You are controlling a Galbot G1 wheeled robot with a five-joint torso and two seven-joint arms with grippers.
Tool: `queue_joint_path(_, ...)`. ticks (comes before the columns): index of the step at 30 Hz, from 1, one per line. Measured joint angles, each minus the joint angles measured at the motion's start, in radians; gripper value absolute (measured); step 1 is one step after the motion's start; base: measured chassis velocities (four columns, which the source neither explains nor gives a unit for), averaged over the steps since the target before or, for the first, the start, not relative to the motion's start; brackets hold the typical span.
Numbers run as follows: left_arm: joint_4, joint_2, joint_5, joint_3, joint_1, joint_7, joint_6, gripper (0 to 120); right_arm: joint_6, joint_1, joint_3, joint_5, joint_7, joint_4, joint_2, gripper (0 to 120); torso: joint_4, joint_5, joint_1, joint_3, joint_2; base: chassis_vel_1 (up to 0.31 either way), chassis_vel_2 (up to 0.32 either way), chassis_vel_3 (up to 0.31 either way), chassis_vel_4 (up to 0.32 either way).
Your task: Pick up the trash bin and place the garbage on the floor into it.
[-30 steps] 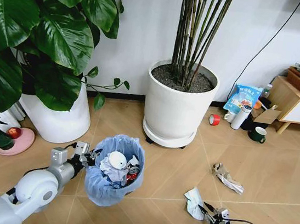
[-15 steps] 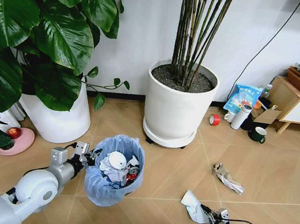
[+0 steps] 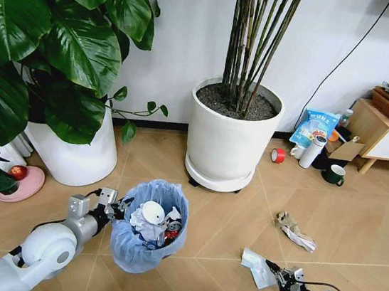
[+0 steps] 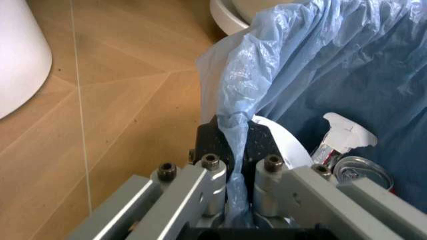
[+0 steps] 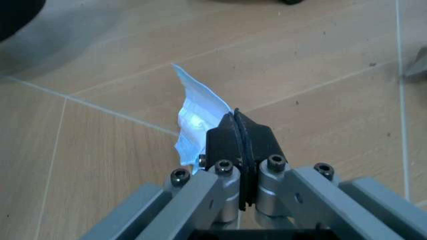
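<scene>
- Here, the trash bin [image 3: 148, 227], lined with a crinkly light-blue bag, sits in front of the white bamboo pot [image 3: 229, 144], a little to that pot's left.
- The left claw [image 3: 119, 206] is at the bin's left rim; in the left wrist view its fingers [image 4: 220, 137] are pressed together on a twisted fold of the blue bag [image 4: 235, 150].
- Inside the bin lie crumpled white paper [image 3: 147, 224], a white round disc [image 3: 154, 213], something red and a silvery can [image 4: 357, 169].
- The right claw [image 3: 280, 277] is low over the floor, to the right of the bin and well clear of it; its fingers [image 5: 227, 145] are clamped tight on a blue-white packet [image 3: 258, 267], whose free end points toward the bin.
- Whether the packet touches the floor or hangs just above it is hard to judge.
- A crumpled silvery wrapper [image 3: 294, 231] lies on the floor to the right of the bin, between the right claw and the bamboo pot.
- A green spray bottle [image 3: 0, 175] with a pink saucer [image 3: 21, 185] stands far left of the bin.
</scene>
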Motion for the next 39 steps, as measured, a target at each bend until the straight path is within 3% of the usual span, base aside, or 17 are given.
queue_joint_path(19, 0.048, 0.013, -0.016, 0.099, -0.086, 0.015, 0.004, 0, 0.042, 0.021, 0.040, 0.054, -0.108, 0.055, -0.040, 0, 0.0000, 0.0002, 0.000, 0.000, 0.000, 0.000, 0.000, 0.000, 0.000)
queue_joint_path(23, 0.086, 0.006, -0.021, 0.189, -0.164, 0.027, 0.000, 0, 0.060, 0.030, 0.072, 0.122, -0.188, 0.166, -0.087, 0, 0.0003, -0.0003, 0.000, 0.000, 0.000, 0.000, 0.000, 0.000, 0.000)
queue_joint_path(29, 0.150, -0.049, -0.048, 0.333, -0.322, 0.030, -0.007, 0, 0.041, 0.041, 0.078, 0.363, -0.279, 0.370, -0.172, 0, -0.0004, 0.0000, 0.000, 0.000, 0.000, 0.000, 0.000, 0.000, 0.000)
queue_joint_path(32, 0.191, -0.083, -0.065, 0.432, -0.426, 0.036, -0.009, 0, 0.032, 0.088, 0.041, 0.479, -0.322, 0.453, -0.208, 0, -0.0003, -0.0003, 0.000, 0.000, 0.000, 0.000, 0.000, 0.000, 0.000)
queue_joint_path(39, 0.256, -0.172, -0.088, 0.554, -0.562, 0.034, -0.010, 0, 0.002, 0.156, -0.049, 0.556, -0.339, 0.559, -0.249, 0, -0.0001, 0.0001, 0.000, 0.000, 0.000, 0.000, 0.000, 0.000, 0.000)
